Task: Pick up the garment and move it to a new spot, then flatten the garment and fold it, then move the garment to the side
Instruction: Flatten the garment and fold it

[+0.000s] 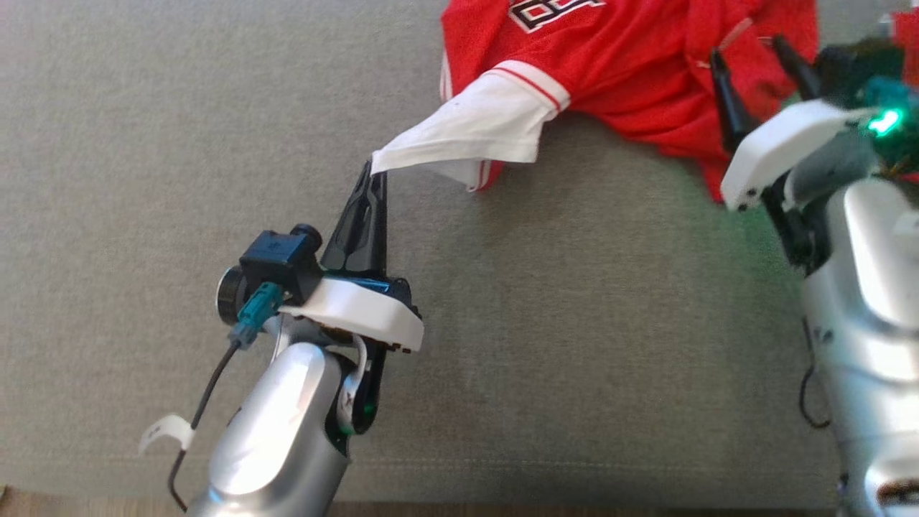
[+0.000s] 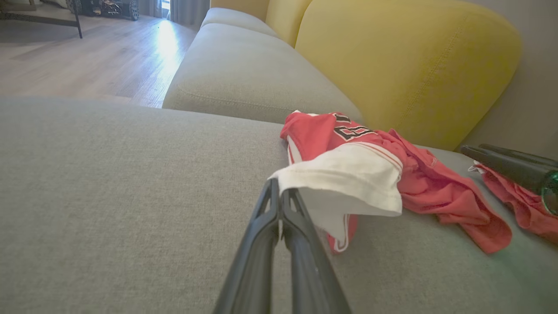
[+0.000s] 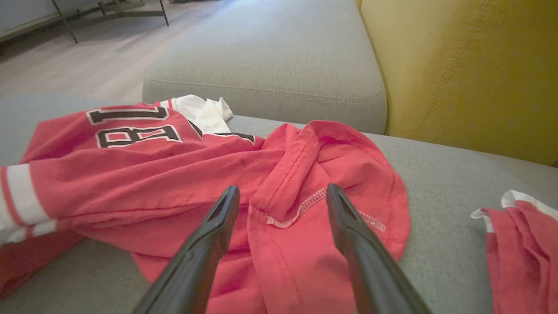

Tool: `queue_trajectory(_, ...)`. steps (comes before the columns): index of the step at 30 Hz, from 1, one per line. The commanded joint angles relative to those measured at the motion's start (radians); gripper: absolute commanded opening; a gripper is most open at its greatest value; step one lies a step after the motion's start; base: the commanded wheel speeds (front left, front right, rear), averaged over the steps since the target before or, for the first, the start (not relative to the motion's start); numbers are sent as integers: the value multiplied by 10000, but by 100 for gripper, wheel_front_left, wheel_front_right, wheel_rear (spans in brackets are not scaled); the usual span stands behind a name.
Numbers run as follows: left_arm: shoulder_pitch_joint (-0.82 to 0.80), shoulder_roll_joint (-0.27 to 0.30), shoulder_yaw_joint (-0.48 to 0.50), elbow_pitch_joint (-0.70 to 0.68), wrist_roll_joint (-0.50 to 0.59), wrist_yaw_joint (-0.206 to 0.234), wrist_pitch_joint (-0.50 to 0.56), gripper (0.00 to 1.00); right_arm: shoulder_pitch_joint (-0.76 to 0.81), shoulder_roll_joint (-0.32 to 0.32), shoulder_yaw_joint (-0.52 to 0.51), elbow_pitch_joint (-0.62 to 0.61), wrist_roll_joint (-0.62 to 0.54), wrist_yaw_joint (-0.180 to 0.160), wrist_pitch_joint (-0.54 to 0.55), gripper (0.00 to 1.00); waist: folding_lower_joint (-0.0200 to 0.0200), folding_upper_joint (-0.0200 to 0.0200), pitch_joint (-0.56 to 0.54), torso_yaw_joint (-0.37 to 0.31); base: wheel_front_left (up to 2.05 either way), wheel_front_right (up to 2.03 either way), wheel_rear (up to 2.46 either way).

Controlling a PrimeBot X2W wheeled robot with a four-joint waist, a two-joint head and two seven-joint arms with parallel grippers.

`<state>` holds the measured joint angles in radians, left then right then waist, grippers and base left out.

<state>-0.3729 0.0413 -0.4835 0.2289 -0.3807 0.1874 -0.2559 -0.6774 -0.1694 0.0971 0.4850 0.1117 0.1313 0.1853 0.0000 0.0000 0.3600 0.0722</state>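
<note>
Looking barely started: left gripper (image 1: 375,166) pinches the white sleeve (image 1: 467,133) of the red jersey (image 1: 617,64), right gripper (image 3: 283,187) spread over its crumpled body at the back edge of the sofa seat (image 1: 179,143) — flattening, folding yet to come.

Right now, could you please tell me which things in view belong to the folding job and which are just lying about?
Job: red jersey; its white sleeve, pinched in the left gripper; right gripper, open over the jersey.
Lying about: yellow cushion; neighbouring grey seat cushion; wooden floor.
</note>
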Motion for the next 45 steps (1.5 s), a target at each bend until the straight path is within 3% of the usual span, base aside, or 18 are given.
queue_trajectory(1, -327, 89, 209, -364, -42, -26, -59, 2, -348, -54, 257, -115, -90, -6, 48, 100, 0, 0, 207, 212, 0, 0, 0)
queue_trajectory(8, -398, 89, -37, -459, -175, 13, -59, 16, -1222, -464, 816, 1328, -117, -6, -37, 100, 0, 0, 463, 508, 0, 0, 0)
queue_trajectory(14, -392, 89, -36, -439, -172, -11, -59, 13, -1607, -457, 1103, 2190, -96, -6, -319, 100, 0, 0, 509, 541, 0, 0, 0)
queue_trajectory(16, -395, 89, -48, -430, -167, -17, -59, 0, -1705, -423, 1158, 2427, -86, -6, -416, 100, 0, 0, 509, 535, 0, 0, 0)
queue_trajectory(25, -438, 89, -99, -421, -138, -81, -59, 0, -2114, -372, 1287, 3282, -54, -6, -838, 100, 0, 0, 554, 526, 0, 0, 0)
queue_trajectory(26, -441, 89, -106, -416, -140, -86, -59, 0, -2147, -371, 1301, 3352, -48, -6, -878, 96, 0, 0, 556, 529, 0, 0, 0)
queue_trajectory(27, -443, 89, -111, -410, -143, -90, -59, 0, -2179, -368, 1315, 3419, -37, -6, -911, 39, 0, 0, 558, 531, 0, 0, 0)
queue_trajectory(28, -445, 89, -116, -401, -148, -93, -59, 0, -2211, -367, 1332, 3483, -22, -6, -940, 0, 0, 0, 560, 532, 0, 0, 0)
queue_trajectory(38, -373, 89, -6, -276, -150, -90, -59, 0, -2303, -455, 1449, 3726, 259, -6, -1330, 0, 0, 0, 359, 403, 0, 0, 0)
queue_trajectory(45, -200, 89, 101, -218, -120, -89, -59, 0, -1959, -618, 1563, 3213, 995, -6, -1604, 0, 0, 0, -126, 134, 0, 0, 0)
